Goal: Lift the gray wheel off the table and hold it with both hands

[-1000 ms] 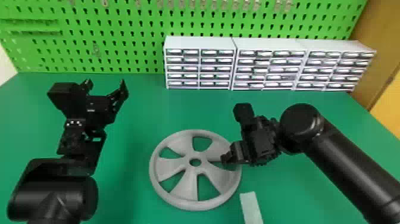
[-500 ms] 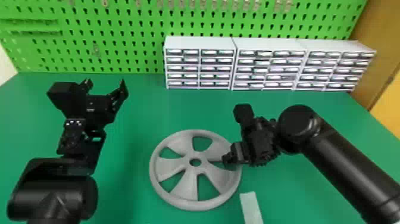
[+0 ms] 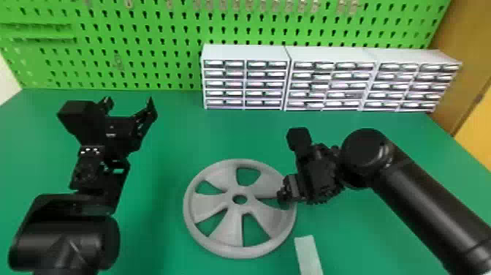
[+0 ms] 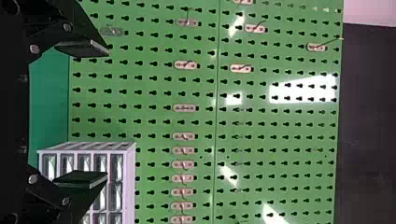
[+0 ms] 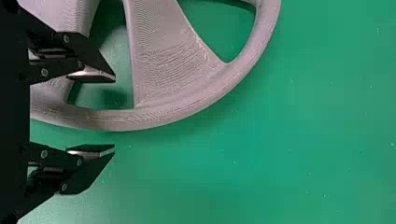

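The gray wheel [image 3: 233, 226] lies flat on the green table. At its right edge in the head view is my right gripper [image 3: 286, 193]. In the right wrist view my right gripper [image 5: 114, 113] is open, one finger over a gap between spokes and the other outside the rim of the wheel [image 5: 187, 100], so the rim runs between them. My left gripper [image 3: 129, 106] stands open at the table's left, away from the wheel and facing the pegboard. The left wrist view shows the left gripper [image 4: 107, 114] with nothing between its fingers.
White drawer cabinets [image 3: 244, 53] stand along the back of the green table [image 3: 175, 131], before a green pegboard [image 3: 157, 47]. A pale flat strip [image 3: 308, 254] lies near the front, just right of the wheel.
The right arm has shifted very slightly at the wheel's right edge. My left arm and the wheel have stayed where they were.
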Motion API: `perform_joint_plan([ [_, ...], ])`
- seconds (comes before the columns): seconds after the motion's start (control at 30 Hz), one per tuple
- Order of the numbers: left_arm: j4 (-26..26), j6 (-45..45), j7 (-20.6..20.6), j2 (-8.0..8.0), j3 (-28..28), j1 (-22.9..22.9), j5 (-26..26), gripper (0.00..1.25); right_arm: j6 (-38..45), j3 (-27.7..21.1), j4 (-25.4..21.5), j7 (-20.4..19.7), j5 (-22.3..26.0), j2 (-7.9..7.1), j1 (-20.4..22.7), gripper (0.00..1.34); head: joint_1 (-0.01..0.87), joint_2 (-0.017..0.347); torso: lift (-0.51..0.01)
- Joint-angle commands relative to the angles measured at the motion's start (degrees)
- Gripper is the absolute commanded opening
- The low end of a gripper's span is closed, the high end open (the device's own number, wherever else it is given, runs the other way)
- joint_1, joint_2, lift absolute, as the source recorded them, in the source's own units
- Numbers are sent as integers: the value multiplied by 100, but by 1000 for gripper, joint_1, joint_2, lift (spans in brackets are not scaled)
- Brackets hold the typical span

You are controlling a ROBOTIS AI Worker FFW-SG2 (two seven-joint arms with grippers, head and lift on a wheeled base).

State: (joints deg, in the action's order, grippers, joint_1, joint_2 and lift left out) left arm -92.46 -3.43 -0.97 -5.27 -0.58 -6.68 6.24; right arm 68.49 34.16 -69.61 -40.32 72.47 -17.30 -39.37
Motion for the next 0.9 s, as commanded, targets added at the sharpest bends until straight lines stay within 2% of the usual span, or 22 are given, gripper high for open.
perform_joint_plan([
  [0.0, 0, 0, 0, 0, -3, -9, 0, 917, 33, 12, 0, -3, -13, 7, 0, 485, 711, 15, -98],
  [0.3, 0, 0, 0, 0, -3, -9, 9, 917, 120, 3, 9, -3, -110, 16, -9, 321, 711, 15, -98],
  [0.53, 0, 0, 0, 0, -3, -9, 9, 917, 147, 29, 9, -3, -163, 16, -35, 268, 711, 15, -98],
  [0.87, 0, 0, 0, 0, -3, -9, 9, 917, 147, 12, 9, -3, -163, 25, -27, 268, 711, 15, -98],
])
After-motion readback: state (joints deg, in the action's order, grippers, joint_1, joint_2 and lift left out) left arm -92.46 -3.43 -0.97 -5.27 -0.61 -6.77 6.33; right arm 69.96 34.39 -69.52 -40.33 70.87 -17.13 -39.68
